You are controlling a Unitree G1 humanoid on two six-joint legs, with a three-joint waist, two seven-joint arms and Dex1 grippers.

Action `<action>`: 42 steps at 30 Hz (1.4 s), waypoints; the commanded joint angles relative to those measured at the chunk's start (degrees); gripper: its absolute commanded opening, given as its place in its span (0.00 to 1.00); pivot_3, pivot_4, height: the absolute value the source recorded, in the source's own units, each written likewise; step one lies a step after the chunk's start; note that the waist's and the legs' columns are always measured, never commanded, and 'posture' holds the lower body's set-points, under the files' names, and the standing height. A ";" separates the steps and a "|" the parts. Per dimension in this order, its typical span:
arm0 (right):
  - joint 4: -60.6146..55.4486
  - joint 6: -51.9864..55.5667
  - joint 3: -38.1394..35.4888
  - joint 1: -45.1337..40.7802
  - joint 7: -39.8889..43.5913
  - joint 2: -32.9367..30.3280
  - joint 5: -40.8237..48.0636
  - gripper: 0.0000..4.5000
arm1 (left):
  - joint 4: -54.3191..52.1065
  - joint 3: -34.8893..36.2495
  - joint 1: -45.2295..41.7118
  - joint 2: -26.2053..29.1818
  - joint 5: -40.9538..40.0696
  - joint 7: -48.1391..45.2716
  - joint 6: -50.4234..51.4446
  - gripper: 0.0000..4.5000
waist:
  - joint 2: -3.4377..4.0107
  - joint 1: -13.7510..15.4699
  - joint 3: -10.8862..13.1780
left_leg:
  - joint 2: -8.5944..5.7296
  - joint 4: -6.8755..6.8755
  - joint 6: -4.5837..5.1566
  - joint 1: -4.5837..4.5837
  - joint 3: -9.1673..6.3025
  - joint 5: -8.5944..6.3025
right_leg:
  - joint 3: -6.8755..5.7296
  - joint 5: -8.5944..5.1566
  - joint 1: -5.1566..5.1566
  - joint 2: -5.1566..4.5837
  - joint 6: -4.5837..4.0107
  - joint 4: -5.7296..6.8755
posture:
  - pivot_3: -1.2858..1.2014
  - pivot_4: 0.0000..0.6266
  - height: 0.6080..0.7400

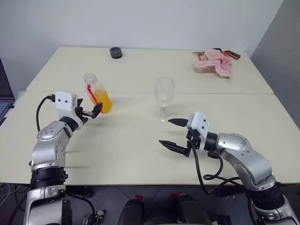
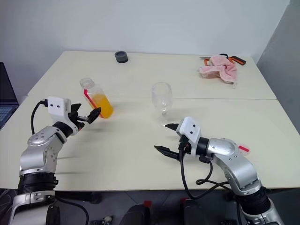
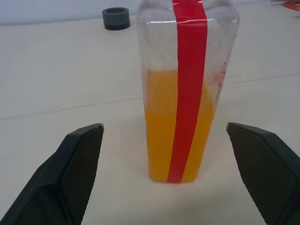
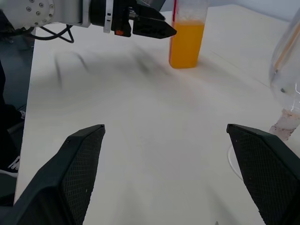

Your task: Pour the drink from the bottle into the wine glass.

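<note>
The bottle (image 1: 97, 93), cap off and holding the drink (image 1: 103, 102) in its lower half, stands on the bench (image 1: 140, 145). The left gripper (image 1: 89, 112) sits just beside the bottle, jaws apart, not touching it. The wine glass (image 1: 164, 97) stands upright, well right of the bottle. The right gripper (image 1: 172, 133) hovers near the glass, jaws apart.

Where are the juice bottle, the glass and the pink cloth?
Clear plastic red-striped juice bottle (image 1: 97, 95), left eye view, body.
Clear stemmed wine glass (image 1: 164, 90), left eye view, bowl.
Crumpled pink cloth (image 1: 215, 63), left eye view, middle.
</note>
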 commanded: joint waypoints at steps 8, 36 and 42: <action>-2.57 -0.22 -0.34 -1.09 -0.20 -0.45 0.86 0.99 | 10.58 -1.27 -8.28 0.52 2.17 -2.50 -6.24 1.00 | -0.01 0.02 0.01 | 0.00 0.03 0.00 -0.08 0.01 0.00 | -0.14 0.00 -0.01 0.00 0.00 0.00 | 0.52 0.24 1.00; -6.53 0.49 -4.88 -1.20 -2.37 -1.52 2.64 1.00 | 23.56 -5.07 -16.90 -2.13 6.60 -6.82 -18.40 0.39 | -0.01 0.04 0.01 | -0.04 0.19 -0.03 -0.59 -0.31 0.03 | -0.79 0.00 -0.08 -0.14 -0.02 -0.02 | 0.52 0.24 1.00; -10.19 4.14 -9.21 -2.45 -4.59 -2.73 6.00 1.00 | 8.27 -8.41 -13.71 -3.52 6.83 -6.40 -11.51 0.39 | -0.01 0.25 0.01 | -0.07 0.23 -0.04 -0.68 -0.43 0.03 | -0.86 0.00 -0.08 -0.18 -0.02 -0.04 | 0.52 0.24 1.00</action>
